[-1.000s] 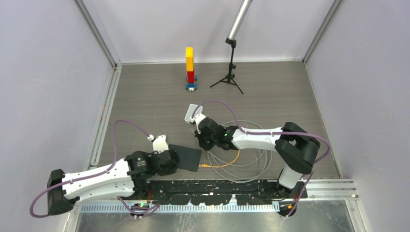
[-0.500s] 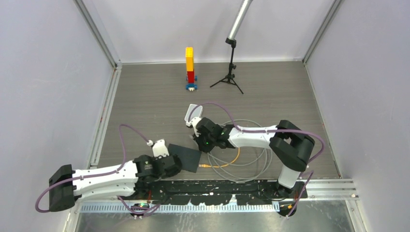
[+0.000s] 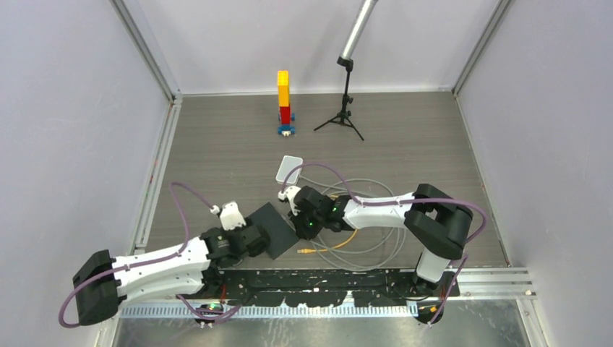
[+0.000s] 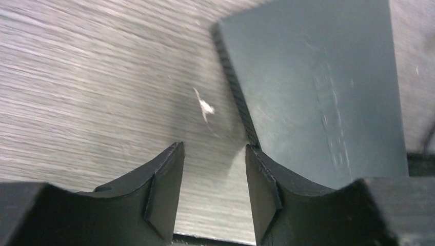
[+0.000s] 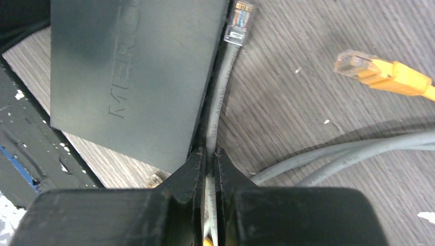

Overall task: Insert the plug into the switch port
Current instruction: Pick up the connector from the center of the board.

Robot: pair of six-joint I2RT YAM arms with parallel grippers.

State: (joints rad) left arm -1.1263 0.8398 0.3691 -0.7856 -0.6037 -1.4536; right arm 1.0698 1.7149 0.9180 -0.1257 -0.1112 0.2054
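My right gripper [image 5: 210, 152] is shut on a grey cable [image 5: 218, 102]. Its clear plug [image 5: 238, 23] sticks out ahead and lies along the right edge of a flat black box [image 5: 133, 77] with raised lettering. My left gripper [image 4: 213, 148] stands open with nothing between its fingers, and its right fingertip [image 4: 259, 164] is at the black box [image 4: 318, 87]'s near corner. From above, both grippers flank that box [image 3: 273, 230]. A small white rounded box [image 3: 289, 170] lies further back. The switch port shows in no view.
An orange cable's plug [image 5: 359, 64] lies right of my right gripper, among loops of grey cable [image 3: 376, 238]. A yellow, red and blue brick tower [image 3: 284, 101] and a small black tripod [image 3: 345, 108] stand at the back. A black strip [image 3: 325, 278] runs along the near edge.
My right gripper has come away from the white box toward the black box, bringing the cable. My left gripper has opened wider, and the black box has turned and shifted left.
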